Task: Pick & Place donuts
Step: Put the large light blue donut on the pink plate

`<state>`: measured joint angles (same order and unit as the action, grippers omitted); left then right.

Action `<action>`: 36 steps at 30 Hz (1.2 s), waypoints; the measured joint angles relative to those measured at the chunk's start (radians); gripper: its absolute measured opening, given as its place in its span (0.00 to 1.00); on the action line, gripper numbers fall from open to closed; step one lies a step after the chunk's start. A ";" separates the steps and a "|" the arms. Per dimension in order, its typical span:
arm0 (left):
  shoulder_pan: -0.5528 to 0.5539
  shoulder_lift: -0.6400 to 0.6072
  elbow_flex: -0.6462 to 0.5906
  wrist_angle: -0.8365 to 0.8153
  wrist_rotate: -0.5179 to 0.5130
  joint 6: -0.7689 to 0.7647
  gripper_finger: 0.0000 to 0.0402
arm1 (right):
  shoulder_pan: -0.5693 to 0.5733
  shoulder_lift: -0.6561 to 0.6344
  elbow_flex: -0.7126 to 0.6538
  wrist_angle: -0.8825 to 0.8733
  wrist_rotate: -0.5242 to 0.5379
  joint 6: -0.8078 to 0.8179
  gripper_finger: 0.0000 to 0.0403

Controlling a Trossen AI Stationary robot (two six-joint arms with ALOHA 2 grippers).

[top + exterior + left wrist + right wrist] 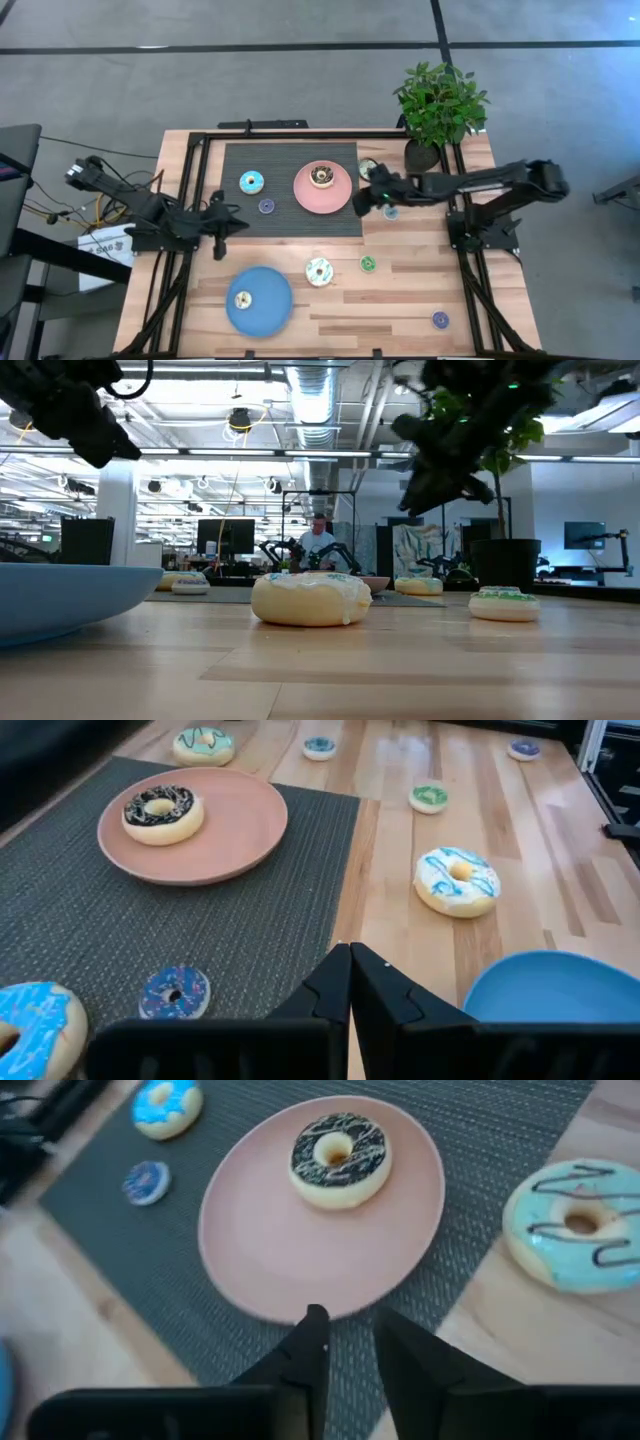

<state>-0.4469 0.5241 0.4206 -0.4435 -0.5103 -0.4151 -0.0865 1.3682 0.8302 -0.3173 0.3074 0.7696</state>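
Donuts lie scattered over the table. A brown-iced donut [321, 176] sits on the pink plate [335, 200], and a cream donut [242, 299] sits on the blue plate [270, 290]. A light blue donut [251, 182] and a small purple one [266, 206] rest on the dark mat. A white donut [319, 271], a small green one [368, 264] and a teal one [578, 1225] lie on the wood. My left gripper [350, 960] is shut and holds nothing, hanging over the mat's left edge. My right gripper [350, 1328] hovers slightly open by the pink plate's right rim [300, 1305].
A potted plant [440, 105] stands at the far right corner. The dark mat [290, 220] covers the far middle of the table. A small purple donut [439, 319] lies near the front right, and a small blue one [390, 212] under the right arm. People and desks show in the room behind.
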 joint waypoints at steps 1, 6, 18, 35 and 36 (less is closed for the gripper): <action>0.000 -0.009 0.000 -0.015 0.002 0.001 0.00 | -0.011 0.027 0.034 -0.028 0.000 0.000 0.22; 0.000 -0.036 0.000 -0.088 0.006 -0.008 0.00 | -0.082 0.147 0.186 -0.190 0.007 -0.014 0.32; 0.000 -0.036 0.000 -0.098 0.001 -0.014 0.00 | -0.352 0.334 0.272 -0.357 -0.094 0.103 0.62; 0.000 -0.036 0.000 -0.121 -0.001 -0.026 0.00 | -0.432 0.451 0.271 -0.329 -0.079 0.200 0.53; 0.000 -0.036 0.000 -0.121 -0.001 -0.026 0.00 | -0.432 0.451 0.271 -0.324 -0.076 0.200 0.53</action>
<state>-0.4469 0.4885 0.4210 -0.5648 -0.5114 -0.4412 -0.5190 1.8194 1.1007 -0.6410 0.2314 0.9695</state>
